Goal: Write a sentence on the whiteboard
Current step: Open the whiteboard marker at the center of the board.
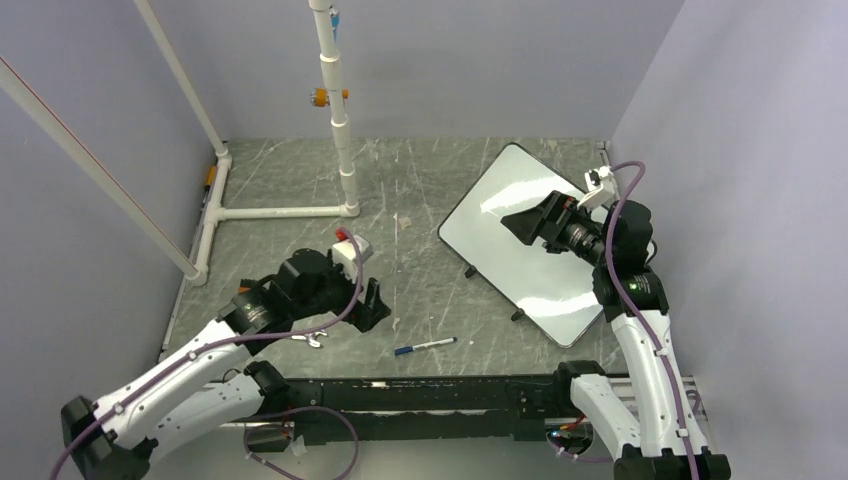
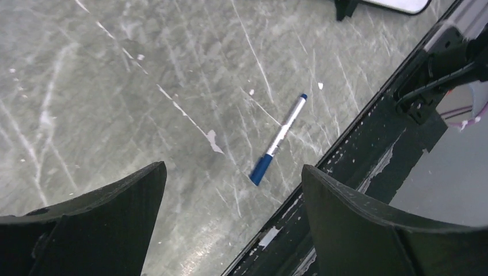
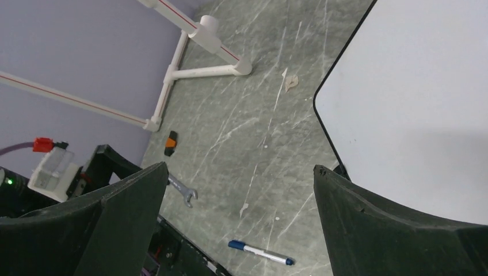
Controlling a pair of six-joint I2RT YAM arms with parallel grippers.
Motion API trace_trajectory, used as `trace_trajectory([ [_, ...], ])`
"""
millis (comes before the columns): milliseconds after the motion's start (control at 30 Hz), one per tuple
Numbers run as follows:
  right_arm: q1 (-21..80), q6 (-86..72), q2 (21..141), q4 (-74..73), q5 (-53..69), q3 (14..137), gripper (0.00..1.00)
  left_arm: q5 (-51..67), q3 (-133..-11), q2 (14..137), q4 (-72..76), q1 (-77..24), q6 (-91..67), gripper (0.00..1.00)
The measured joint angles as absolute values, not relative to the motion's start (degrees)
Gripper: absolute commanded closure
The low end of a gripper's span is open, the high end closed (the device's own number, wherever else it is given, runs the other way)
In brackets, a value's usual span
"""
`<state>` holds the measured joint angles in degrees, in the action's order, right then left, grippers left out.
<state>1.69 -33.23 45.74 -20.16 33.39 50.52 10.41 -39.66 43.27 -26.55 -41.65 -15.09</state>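
Top view: the whiteboard (image 1: 490,215) lies askew at the right rear of the scratched grey-green table (image 1: 420,190), its visible face plain white. The right gripper (image 1: 522,226) hangs over it, jaws spread and empty. The left gripper (image 1: 372,300) sits low at front left, equally spread, with a blue-capped marker (image 1: 425,347) near it. Lavender walls enclose the table, and a white pipe frame (image 1: 345,150) stands at rear left.

Left wrist: the marker (image 2: 279,140) lies loose on the table beyond the 2 parted fingers (image 2: 126,195), beside a black rail (image 2: 368,149). Only a whiteboard corner (image 2: 403,4) shows.

Right wrist: the whiteboard (image 3: 414,98) fills the right side. A wrench (image 3: 183,191) lies partly hidden behind the left finger at the near left.
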Motion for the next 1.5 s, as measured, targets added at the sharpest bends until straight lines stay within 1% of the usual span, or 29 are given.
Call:
trace_trajectory([
  [233, 1.7, -31.9, 45.5, -24.0, 33.5, 52.2, 0.00, 2.4, -39.6, 50.6, -26.0, -54.8, -17.4, 0.20],
  [367, 1.7, -31.0, 45.8, -26.4, 33.7, 53.5, 0.00, -1.3, -39.5, 52.9, -26.0, -59.6, -18.6, 0.24],
  [467, 1.7, -30.3, 46.1, -27.7, 34.5, 53.6, 0.00, -4.5, -39.4, 54.9, -26.0, -62.9, -19.2, 0.28],
  [567, 1.7, -29.9, 46.9, -29.1, 35.4, 53.7, 0.00, -7.5, -38.6, 57.0, -25.5, -65.7, -19.0, 0.28],
  [733, 1.7, -28.1, 49.5, -34.2, 34.8, 56.3, 0.00, -9.3, -37.1, 60.3, -23.9, -66.8, -17.6, 0.28],
  [867, 1.7, -25.6, 52.4, -39.6, 30.4, 62.3, 0.00, -9.9, -36.1, 63.4, -21.5, -66.9, -16.4, 0.27],
  [1000, 1.7, -24.4, 55.7, -41.1, 26.8, 67.1, 0.00, -10.1, -35.6, 66.6, -19.2, -66.9, -15.1, 0.27],
  [1167, 1.7, -24.0, 59.9, -42.3, 24.2, 69.8, 0.00, -10.1, -35.6, 70.2, -16.7, -67.0, -13.1, 0.26],
  [1333, 1.7, -23.9, 63.8, -43.9, 23.7, 71.5, 0.00, -7.0, -35.5, 73.3, -13.9, -67.0, -11.4, 0.27],
  [1500, 1.7, -23.4, 65.9, -45.9, 20.8, 74.1, 0.00, -4.7, -35.3, 75.4, -11.3, -67.2, -10.2, 0.30],
])
